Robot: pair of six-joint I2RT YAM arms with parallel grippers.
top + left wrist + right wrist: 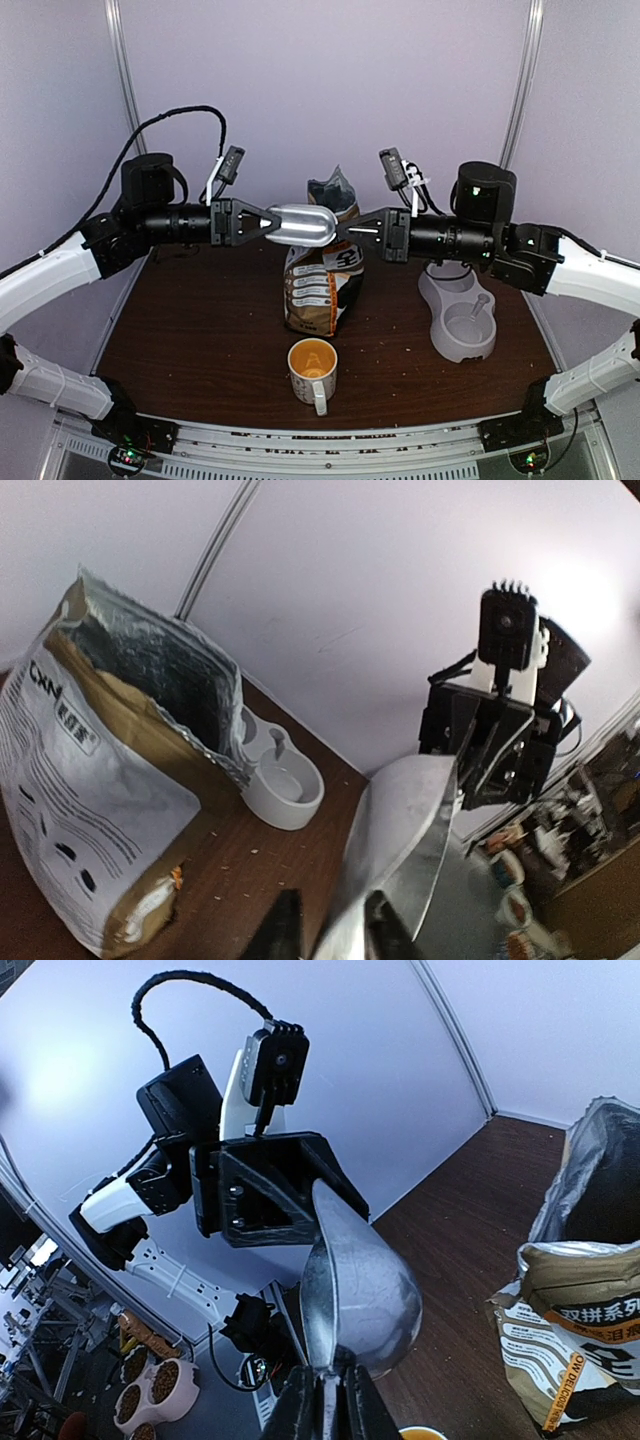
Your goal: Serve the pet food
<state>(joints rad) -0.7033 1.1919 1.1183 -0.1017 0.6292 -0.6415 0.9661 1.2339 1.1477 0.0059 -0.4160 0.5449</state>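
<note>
Scoop [300, 225] nr Chinese-print bag [320, 285]

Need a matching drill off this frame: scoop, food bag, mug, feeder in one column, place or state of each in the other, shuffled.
1. metal scoop
2. food bag
3. mug
4. grey feeder

a. right side of the table
b. held up in the air
c. standing open, mid-table
d. nearest the front edge, orange inside

Pairs: 1-b, 2-c, 3-d, 4-a
</note>
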